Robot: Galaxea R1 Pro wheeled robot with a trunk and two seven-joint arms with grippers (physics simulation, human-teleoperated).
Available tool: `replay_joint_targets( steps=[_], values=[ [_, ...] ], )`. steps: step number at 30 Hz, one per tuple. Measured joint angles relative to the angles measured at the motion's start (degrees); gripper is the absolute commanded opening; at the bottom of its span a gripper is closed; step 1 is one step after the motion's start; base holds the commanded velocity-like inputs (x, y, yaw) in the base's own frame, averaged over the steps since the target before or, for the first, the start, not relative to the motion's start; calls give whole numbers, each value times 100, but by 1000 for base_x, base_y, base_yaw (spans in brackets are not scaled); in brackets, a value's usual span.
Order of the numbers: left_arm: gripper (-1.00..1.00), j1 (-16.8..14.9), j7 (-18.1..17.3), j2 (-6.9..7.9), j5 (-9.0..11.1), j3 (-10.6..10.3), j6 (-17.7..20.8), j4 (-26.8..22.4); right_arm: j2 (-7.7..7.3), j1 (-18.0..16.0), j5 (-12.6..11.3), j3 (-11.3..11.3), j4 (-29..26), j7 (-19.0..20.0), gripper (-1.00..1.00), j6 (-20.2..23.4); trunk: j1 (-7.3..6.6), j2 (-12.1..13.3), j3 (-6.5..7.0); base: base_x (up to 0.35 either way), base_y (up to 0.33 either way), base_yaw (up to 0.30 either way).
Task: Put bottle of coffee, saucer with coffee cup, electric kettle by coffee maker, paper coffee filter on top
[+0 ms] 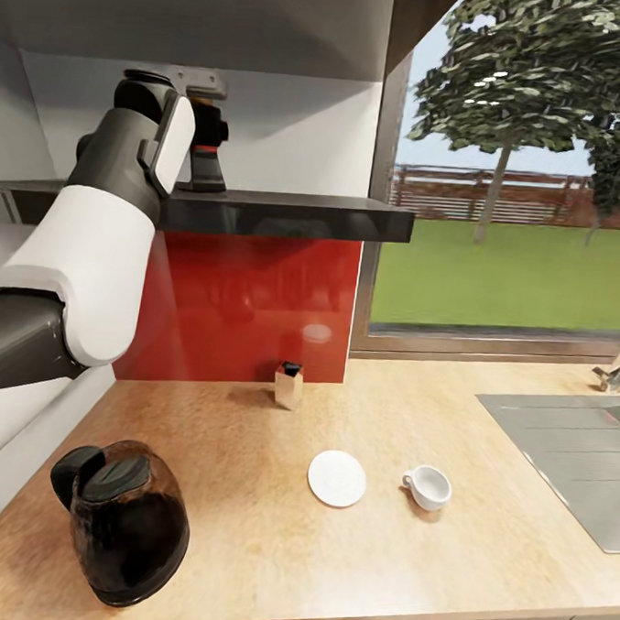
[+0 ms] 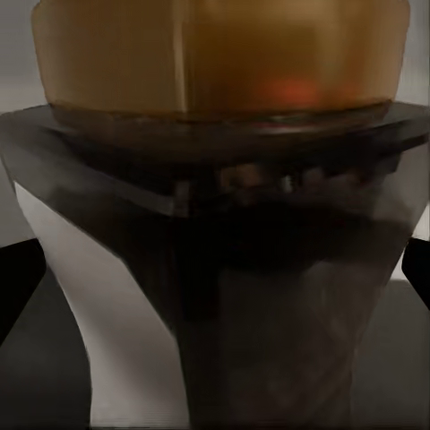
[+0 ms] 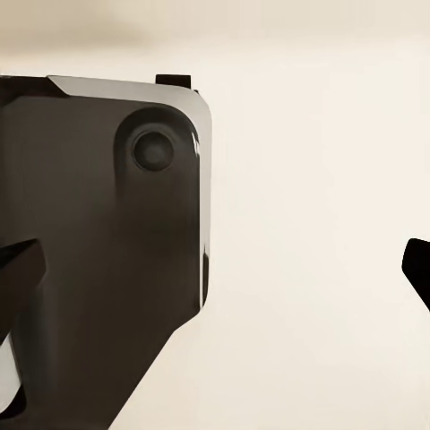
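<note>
My left gripper [image 1: 207,161] is raised to the dark kitchen shelf [image 1: 288,215]. In the left wrist view it [image 2: 215,287] stands open around the bottle of coffee [image 2: 224,269], which has a yellow-tan cap, a dark body and a white label. On the kitchen countertop [image 1: 239,563] the electric kettle [image 1: 127,519] stands at the near left. The white saucer [image 1: 336,478] lies mid-counter with the coffee cup [image 1: 429,487] beside it, apart from it. My right gripper [image 3: 215,278] is open and holds nothing. The paper coffee filter is out of view.
The small coffee maker with a dark top [image 1: 288,385] stands by the red backsplash. The grey sink [image 1: 567,454] and its faucet [image 1: 618,366] are at the right. A dark rounded block [image 3: 107,269] lies under my right gripper.
</note>
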Motion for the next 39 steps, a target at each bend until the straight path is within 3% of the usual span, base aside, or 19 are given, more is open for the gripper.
replay_joint_targets(
  steps=[11,12,39],
  values=[
    [100,25,-60,8,11,1,6,3,0,0,0,0,3,0,100,0,0,0,0,0,0,0],
    [-100,25,-62,19,19,1,7,-1,0,0,0,0,2,0,100,0,0,0,0,0,0,0],
    [-100,24,-73,44,23,6,28,-11,0,0,0,0,3,0,100,0,0,-1,0,0,0,0]
  ],
)
